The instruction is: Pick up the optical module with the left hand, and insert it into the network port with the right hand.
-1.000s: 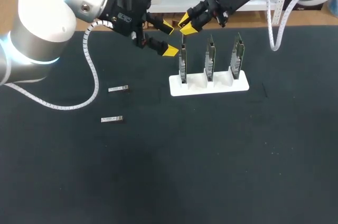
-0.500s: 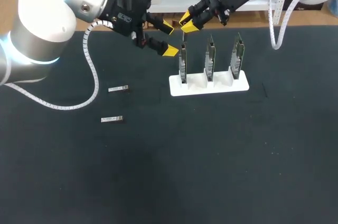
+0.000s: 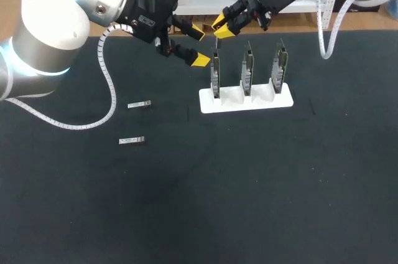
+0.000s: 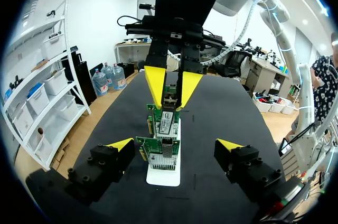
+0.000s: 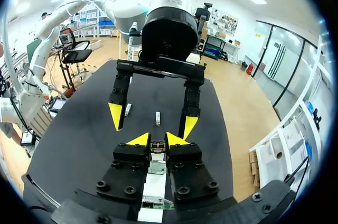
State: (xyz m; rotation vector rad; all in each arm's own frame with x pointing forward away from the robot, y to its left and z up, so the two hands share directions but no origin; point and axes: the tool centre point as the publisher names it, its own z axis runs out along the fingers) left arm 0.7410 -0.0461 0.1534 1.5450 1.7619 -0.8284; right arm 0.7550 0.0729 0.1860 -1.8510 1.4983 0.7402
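My right gripper [image 3: 222, 28] is shut on a small silver optical module [image 5: 157, 147], which is pinched between its yellow tips [image 5: 139, 139]. It hangs just above the leftmost green network card [image 3: 214, 75] in the white stand [image 3: 249, 101]. My left gripper [image 3: 199, 45] stands wide open with nothing in it, right beside that card and facing the right gripper. In the left wrist view the open fingers [image 4: 120, 145] flank the row of cards [image 4: 161, 152], and the right gripper [image 4: 171, 84] holds the module above them. Two more modules [image 3: 140, 104] [image 3: 132, 141] lie on the mat.
Two further green cards [image 3: 247, 68] [image 3: 280, 65] stand upright in the same stand, to the right of the first. The black mat [image 3: 249, 189] covers the table. The left arm's white cable [image 3: 109, 89] loops down over the mat's left side.
The right gripper with the module has held still above the leftmost card. The left arm has held still.
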